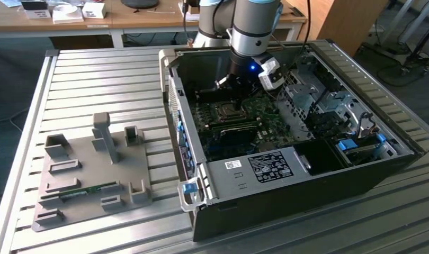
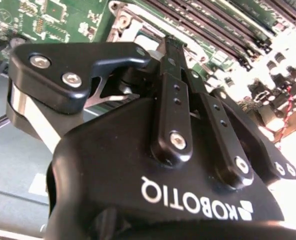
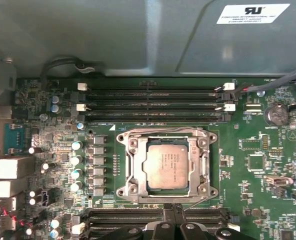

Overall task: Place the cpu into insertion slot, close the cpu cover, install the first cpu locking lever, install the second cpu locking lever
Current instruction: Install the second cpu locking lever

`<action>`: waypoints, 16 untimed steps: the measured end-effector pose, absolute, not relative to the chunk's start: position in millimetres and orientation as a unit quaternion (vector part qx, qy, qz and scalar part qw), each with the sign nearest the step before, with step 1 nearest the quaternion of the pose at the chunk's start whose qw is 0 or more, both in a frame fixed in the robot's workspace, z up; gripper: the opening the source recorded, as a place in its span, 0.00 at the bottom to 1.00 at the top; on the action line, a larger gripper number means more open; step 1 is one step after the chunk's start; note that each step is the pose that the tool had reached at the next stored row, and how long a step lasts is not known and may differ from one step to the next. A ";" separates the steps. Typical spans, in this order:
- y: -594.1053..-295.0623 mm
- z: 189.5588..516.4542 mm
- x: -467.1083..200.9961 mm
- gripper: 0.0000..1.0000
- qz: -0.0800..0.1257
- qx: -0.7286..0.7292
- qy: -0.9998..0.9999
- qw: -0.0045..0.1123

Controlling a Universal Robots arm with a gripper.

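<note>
The cpu lies flat in its socket on the green motherboard, its silver-grey top showing. The cpu cover is down around it as a silvery frame. One thin wire lever runs along the socket edge by the memory slots; another lies along the edge nearest my fingertips. My gripper is shut with nothing seen between its fingers, and its tips hover just off that socket edge. In the second wrist view the gripper has its black fingers pressed together. In the exterior view the gripper hangs inside the open computer case, behind the cpu.
Memory slots run along two sides of the socket. The case walls and a drive cage hem the arm in. A grey fixture plate holding a memory stick lies on the slatted metal table at the exterior view's left.
</note>
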State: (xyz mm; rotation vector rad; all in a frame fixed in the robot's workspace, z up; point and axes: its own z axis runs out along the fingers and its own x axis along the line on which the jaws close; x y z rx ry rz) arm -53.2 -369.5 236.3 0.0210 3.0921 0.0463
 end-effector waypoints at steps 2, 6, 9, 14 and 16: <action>-369.5 236.3 -53.1 0.11 0.015 0.007 1.000 0.017; -369.6 236.3 -53.1 0.11 0.015 0.007 1.000 0.016; -369.5 236.1 -54.0 0.11 0.015 0.006 1.000 0.016; -370.3 235.5 -61.7 0.11 0.015 0.003 1.000 0.016; -370.6 235.3 -63.6 0.11 0.014 0.002 1.000 0.016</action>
